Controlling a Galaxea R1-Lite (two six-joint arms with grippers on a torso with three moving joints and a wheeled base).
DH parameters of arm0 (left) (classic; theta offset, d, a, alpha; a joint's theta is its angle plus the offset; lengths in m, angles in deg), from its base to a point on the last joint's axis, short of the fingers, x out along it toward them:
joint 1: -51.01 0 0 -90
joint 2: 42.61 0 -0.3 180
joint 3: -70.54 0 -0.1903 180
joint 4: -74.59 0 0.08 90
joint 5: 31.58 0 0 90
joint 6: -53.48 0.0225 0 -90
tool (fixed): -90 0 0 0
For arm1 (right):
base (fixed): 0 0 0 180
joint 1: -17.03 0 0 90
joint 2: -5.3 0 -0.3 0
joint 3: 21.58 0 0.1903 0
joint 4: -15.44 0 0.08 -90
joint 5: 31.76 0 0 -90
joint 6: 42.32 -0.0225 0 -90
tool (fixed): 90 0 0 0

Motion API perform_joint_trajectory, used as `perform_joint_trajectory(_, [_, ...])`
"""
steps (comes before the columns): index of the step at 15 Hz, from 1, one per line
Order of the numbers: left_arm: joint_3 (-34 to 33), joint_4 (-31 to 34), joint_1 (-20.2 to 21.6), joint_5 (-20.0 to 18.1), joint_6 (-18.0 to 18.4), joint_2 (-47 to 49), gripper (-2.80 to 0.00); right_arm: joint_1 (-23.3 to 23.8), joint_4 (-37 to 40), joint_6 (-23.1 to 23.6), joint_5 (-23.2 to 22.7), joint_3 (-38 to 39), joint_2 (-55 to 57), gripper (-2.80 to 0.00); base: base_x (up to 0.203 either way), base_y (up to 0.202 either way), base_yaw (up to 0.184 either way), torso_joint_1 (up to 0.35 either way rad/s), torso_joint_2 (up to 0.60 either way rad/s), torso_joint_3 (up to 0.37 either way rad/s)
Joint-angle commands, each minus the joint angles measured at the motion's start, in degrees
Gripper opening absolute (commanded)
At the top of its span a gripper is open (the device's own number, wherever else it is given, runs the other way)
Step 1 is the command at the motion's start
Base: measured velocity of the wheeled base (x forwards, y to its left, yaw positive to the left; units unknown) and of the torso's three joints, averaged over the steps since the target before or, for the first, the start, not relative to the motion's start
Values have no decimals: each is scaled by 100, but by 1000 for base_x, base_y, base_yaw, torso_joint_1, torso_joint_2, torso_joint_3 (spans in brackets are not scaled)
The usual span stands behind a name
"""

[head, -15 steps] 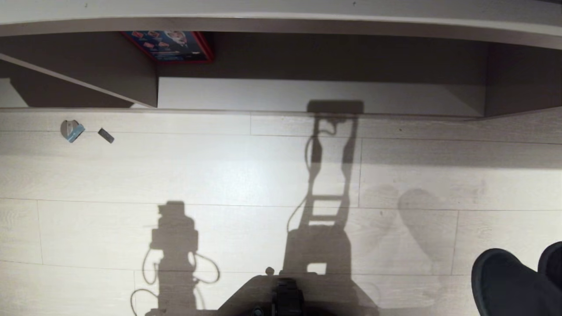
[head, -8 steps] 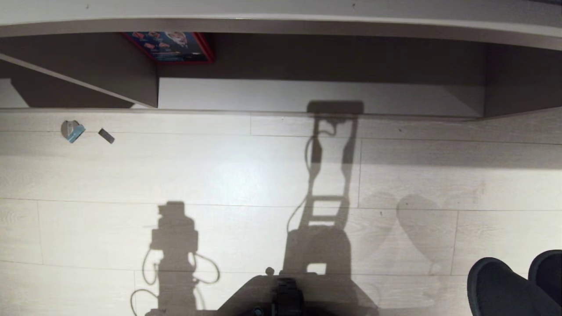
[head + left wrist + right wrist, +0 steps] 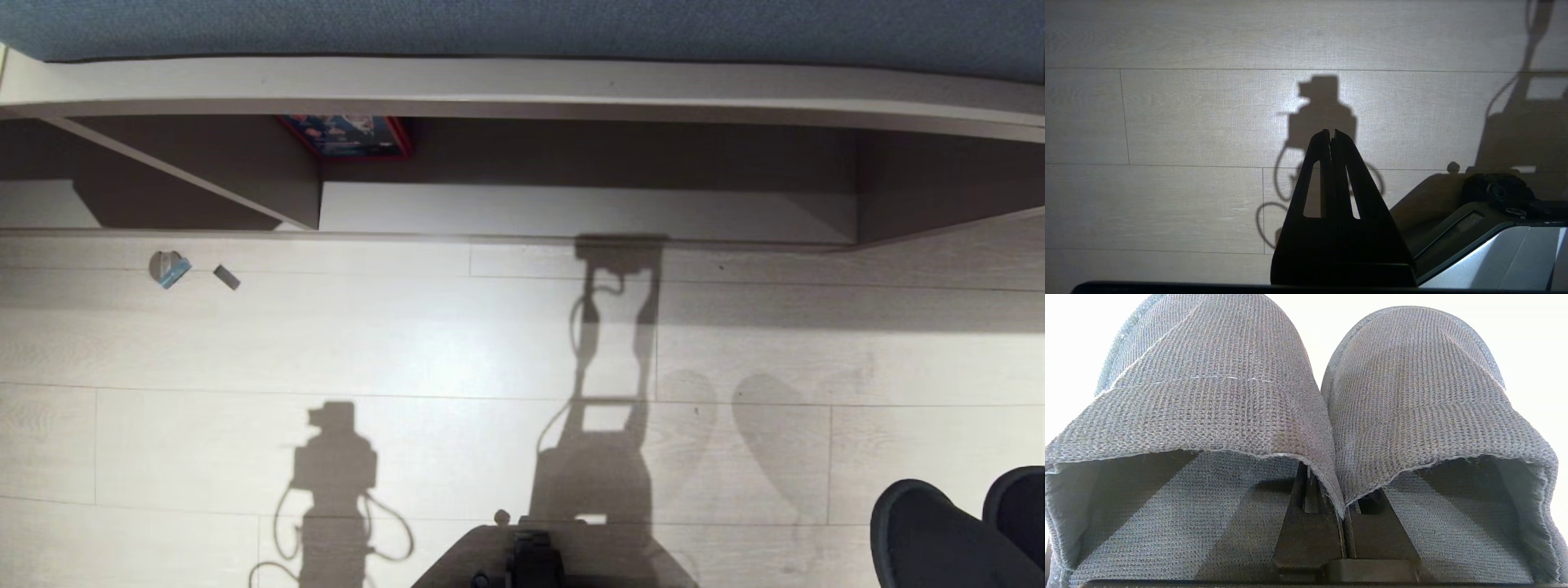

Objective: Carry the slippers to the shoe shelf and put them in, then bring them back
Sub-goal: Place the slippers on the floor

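Note:
The slippers (image 3: pixel 939 539) hang as two dark rounded toes at the bottom right of the head view, over the pale floor. In the right wrist view the slippers (image 3: pixel 1216 396) fill the picture side by side, grey-blue knit, toes pointing away. My right gripper (image 3: pixel 1342 498) is shut on their two touching inner walls, with one finger (image 3: pixel 1310 535) inside each slipper. The shoe shelf (image 3: pixel 571 208) is the low open bay across the far side, with a pale bottom board and an upright divider (image 3: pixel 304 192). My left gripper (image 3: pixel 1331 132) is shut on nothing and points down at the floor.
A blue cushion (image 3: pixel 522 24) tops the bench above the shelf. A red-edged box (image 3: pixel 347 135) lies deep in the bay. Two small scraps (image 3: pixel 169 268) (image 3: pixel 226 278) lie on the floor near the shelf's left part. My base (image 3: pixel 531 559) shows at the bottom centre.
The whole head view has shifted downward, bringing the blue cushion into sight at the top. The slippers sit slightly lower at the bottom right than a second ago, still held.

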Motion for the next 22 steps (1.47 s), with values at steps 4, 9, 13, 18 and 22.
perform_joint_trajectory(4, [0,2,0,2,-4,5,-280,2,-27,5,-1,8,27,-280,0,0,0,1,0,199])
perform_joint_trajectory(9, [0,2,0,0,-13,5,-280,2,-35,23,6,8,27,-280,0,0,0,-3,1,206])
perform_joint_trajectory(13, [0,-5,0,0,-13,5,-280,2,-62,34,6,16,27,-280,0,0,0,3,2,203])
perform_joint_trajectory(18, [0,-6,0,7,-21,5,-280,2,-62,69,6,16,27,-280,0,0,0,2,1,201])
perform_joint_trajectory(22, [0,2,0,9,-21,5,-280,2,-62,84,6,16,27,-280,0,0,0,2,4,201])
